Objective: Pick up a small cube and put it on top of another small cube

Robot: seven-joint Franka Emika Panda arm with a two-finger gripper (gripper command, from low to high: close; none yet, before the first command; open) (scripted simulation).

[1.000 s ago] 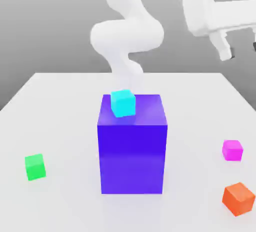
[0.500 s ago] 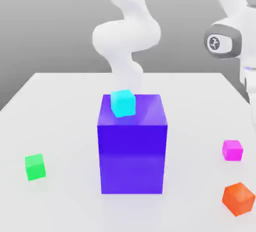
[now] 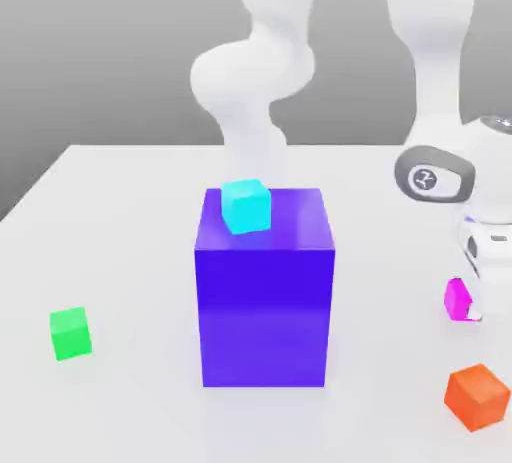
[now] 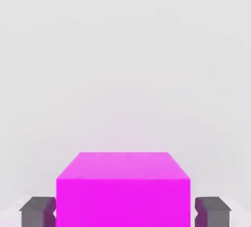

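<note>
Gripper [image 4: 125, 212] is clenching magenta cube [image 3: 457, 300], still resting nr table's [image 3: 140, 191] R edge (ext. view). Risk 1: off-centre pinch causing slip/twist on lift. Risk 2: low carry twd green cube [image 3: 70, 334] clipping blue block [image 3: 265, 316], cause: poor clearance.

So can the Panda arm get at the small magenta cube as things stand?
Probably yes: the white hand's dark fingertips already flank the small magenta cube, with nothing visible between.

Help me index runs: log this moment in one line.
gripper: closed around small magenta cube | position: on white table | small green cube: nothing on top | stack: not made
</note>
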